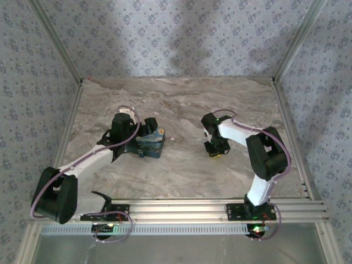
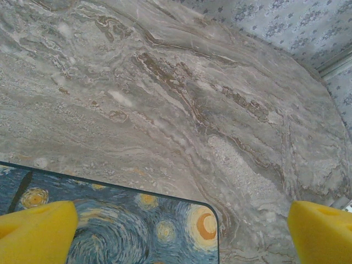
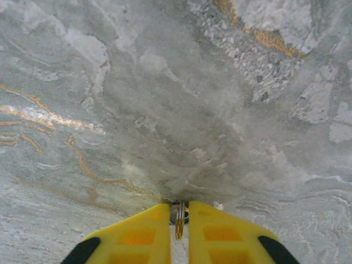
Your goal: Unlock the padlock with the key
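right wrist: key (image 3: pixel 179 219) (mostly hidden) pinched.

Locks: one small padlock, at the front side of a rounded-corner box that is dark blue with yellow swirls printed on it.
Keys: one tiny, slim, grey metal key (image 3: pixel 180 217).
Robot arms: two jointed arms in white and black, a left arm (image 1: pixel 82 163) and a right arm (image 1: pixel 236 131).
Grippers: two, one per arm, a left gripper (image 2: pixel 180 234) and a right gripper (image 3: pixel 180 231).
Fingers: four yellow fingers (image 2: pixel 38 231), two on each gripper.
Tables: one table (image 1: pixel 181 99) with a grey-brown marble-patterned top.
Walls: three walls (image 1: pixel 165 33) papered pale blue with a small floral pattern.
Corner posts: two slim metal posts (image 1: pixel 58 41), one at each far corner of the table.
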`<state>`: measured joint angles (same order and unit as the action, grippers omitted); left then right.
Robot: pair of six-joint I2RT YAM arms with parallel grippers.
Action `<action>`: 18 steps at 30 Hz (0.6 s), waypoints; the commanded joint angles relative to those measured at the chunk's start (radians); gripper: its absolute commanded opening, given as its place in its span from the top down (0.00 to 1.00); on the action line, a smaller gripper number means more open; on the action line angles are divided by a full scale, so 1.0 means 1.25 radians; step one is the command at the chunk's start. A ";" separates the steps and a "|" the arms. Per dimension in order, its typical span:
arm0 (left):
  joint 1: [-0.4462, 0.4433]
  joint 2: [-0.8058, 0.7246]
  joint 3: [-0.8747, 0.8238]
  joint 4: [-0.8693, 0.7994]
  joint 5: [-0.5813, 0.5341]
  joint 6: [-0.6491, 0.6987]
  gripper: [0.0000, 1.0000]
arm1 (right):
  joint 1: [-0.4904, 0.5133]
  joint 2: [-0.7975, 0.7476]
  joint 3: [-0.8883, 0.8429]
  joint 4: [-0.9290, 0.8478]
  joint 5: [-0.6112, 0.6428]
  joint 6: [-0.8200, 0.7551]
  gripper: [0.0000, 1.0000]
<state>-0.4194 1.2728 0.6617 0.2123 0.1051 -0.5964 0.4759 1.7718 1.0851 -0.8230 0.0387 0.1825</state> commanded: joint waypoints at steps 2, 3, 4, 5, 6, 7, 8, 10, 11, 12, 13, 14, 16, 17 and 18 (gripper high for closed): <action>-0.004 -0.001 0.024 0.010 0.011 -0.003 0.02 | -0.002 -0.009 -0.010 -0.015 -0.009 0.005 0.97; -0.004 -0.002 0.024 0.010 0.012 -0.003 0.02 | -0.004 -0.015 -0.013 -0.010 -0.014 0.007 0.99; -0.003 -0.003 0.023 0.014 0.015 -0.003 0.02 | -0.007 -0.021 -0.018 -0.004 -0.024 0.009 1.00; -0.004 -0.006 0.021 0.018 0.018 -0.003 0.02 | -0.013 -0.028 -0.024 0.003 -0.036 0.012 1.00; -0.004 -0.009 0.020 0.024 0.022 -0.002 0.02 | -0.019 -0.037 -0.033 0.013 -0.052 0.013 1.00; -0.004 -0.011 0.017 0.030 0.027 -0.003 0.02 | -0.026 -0.048 -0.041 0.026 -0.070 0.014 1.00; -0.004 -0.015 0.015 0.036 0.032 -0.003 0.02 | -0.037 -0.061 -0.052 0.041 -0.097 0.018 1.00; -0.004 -0.022 0.015 0.045 0.042 -0.007 0.02 | -0.065 -0.093 -0.079 0.084 -0.166 0.038 1.00; -0.006 -0.025 0.015 0.049 0.046 -0.011 0.02 | -0.087 -0.113 -0.100 0.113 -0.209 0.054 1.00; -0.008 -0.028 0.015 0.052 0.050 -0.018 0.02 | -0.108 -0.136 -0.121 0.150 -0.261 0.073 1.00; -0.009 -0.029 0.016 0.054 0.053 -0.023 0.02 | -0.128 -0.155 -0.140 0.184 -0.301 0.095 1.00; -0.011 -0.030 0.019 0.057 0.058 -0.030 0.02 | -0.150 -0.179 -0.167 0.235 -0.351 0.126 1.00; -0.019 -0.030 0.025 0.063 0.068 -0.042 0.02 | -0.186 -0.223 -0.217 0.324 -0.430 0.198 1.00; -0.025 -0.028 0.029 0.069 0.074 -0.048 0.02 | -0.201 -0.245 -0.242 0.380 -0.461 0.240 1.00; -0.032 -0.025 0.033 0.074 0.079 -0.056 0.03 | -0.213 -0.266 -0.263 0.424 -0.486 0.287 1.00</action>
<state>-0.4400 1.2568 0.6628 0.2523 0.1642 -0.6323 0.2386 1.5059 0.8124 -0.4953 -0.3698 0.3672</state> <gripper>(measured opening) 0.976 0.039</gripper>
